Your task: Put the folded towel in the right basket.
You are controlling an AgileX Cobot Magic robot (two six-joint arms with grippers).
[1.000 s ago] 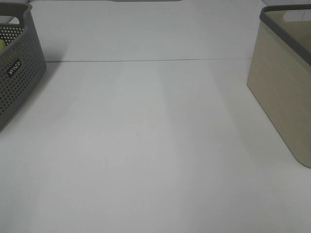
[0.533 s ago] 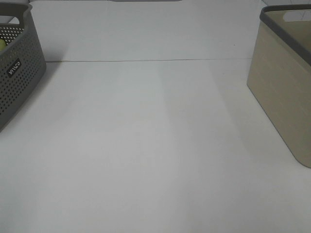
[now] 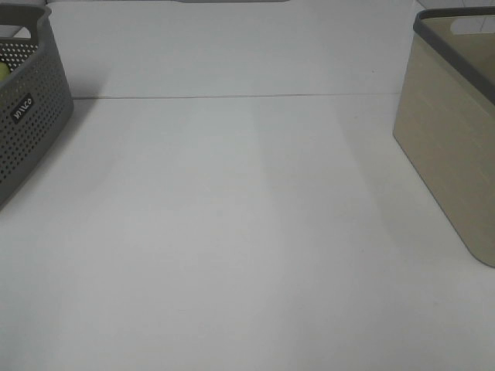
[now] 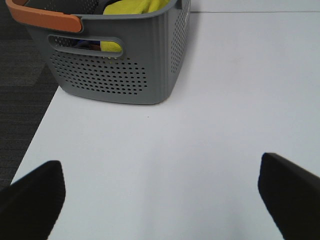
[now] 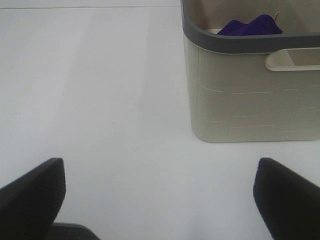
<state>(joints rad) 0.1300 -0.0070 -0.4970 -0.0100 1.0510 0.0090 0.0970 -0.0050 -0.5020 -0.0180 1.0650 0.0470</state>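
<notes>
Exterior high view: nothing has shifted on the bench (image 3: 232,232); both end effectors gape empty, purple towel (image 5: 250,26) already in the right basket (image 5: 240,100).

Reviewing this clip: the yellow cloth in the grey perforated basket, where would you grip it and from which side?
From above, through the open top. The yellow cloth lies inside the grey basket, bunched near one wall, its top fold about level with the rim. Pinch that raised fold; the perforated walls block any side approach. The left gripper is open and closest. Most of the cloth is out of frame, so this is tentative.
</notes>
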